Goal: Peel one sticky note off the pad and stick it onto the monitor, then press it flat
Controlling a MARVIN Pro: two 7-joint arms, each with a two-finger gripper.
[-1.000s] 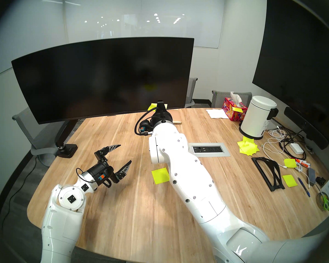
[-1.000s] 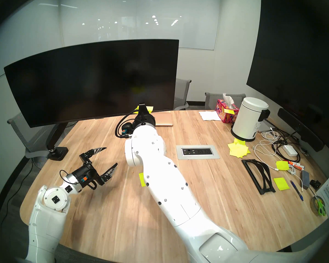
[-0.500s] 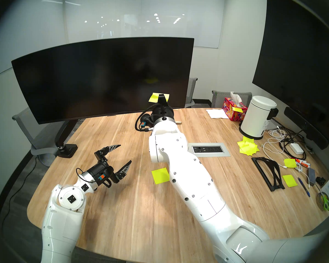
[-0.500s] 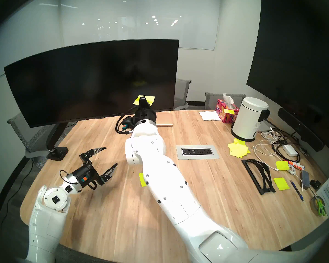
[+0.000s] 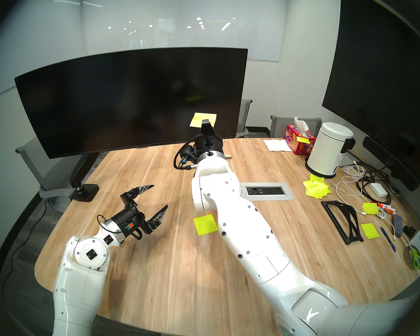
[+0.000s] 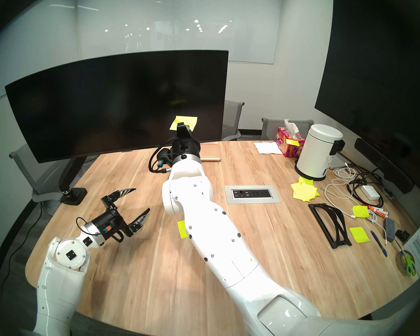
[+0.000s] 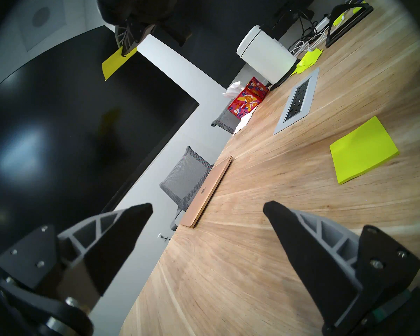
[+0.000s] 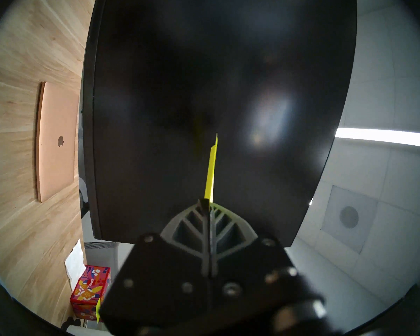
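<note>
Table [image 5: 155, 267]: light wood, oval, carries everything below.

Monitor [image 5: 121, 98]: wide curved black screen, dark, on a black jointed stand clamped at the table's far left. A faint yellow reflection shows in the glass above the right gripper.

Right arm [image 5: 247, 231]: stretched forward across the table centre toward the monitor's lower right part.

Left arm [image 5: 80, 275]: low at the near left, wrist angled toward the table centre.

Laptop [image 7: 207, 193]: gold, lid closed, flat on the table below the monitor's right end.

Left gripper [image 5: 153, 199]: fingers [image 7: 126, 228] wide apart, holding nothing, above bare wood, well apart from the pad.

Right gripper [image 8: 207, 203]: fingers together, clamped on one edge of the sticky note. Seen from the right wrist, the two fingers meet along their whole length.

Pad [image 5: 205, 224]: neon yellow-green square stack, flat on the table, just left of the right forearm; partly hidden by that arm in the head right view.

Sticky note [image 5: 200, 119]: single yellow-green sheet, held up in front of the monitor's lower right area. In the right wrist view it stands edge-on, pointing at the screen. Whether its far edge touches the glass, cannot tell.
</note>
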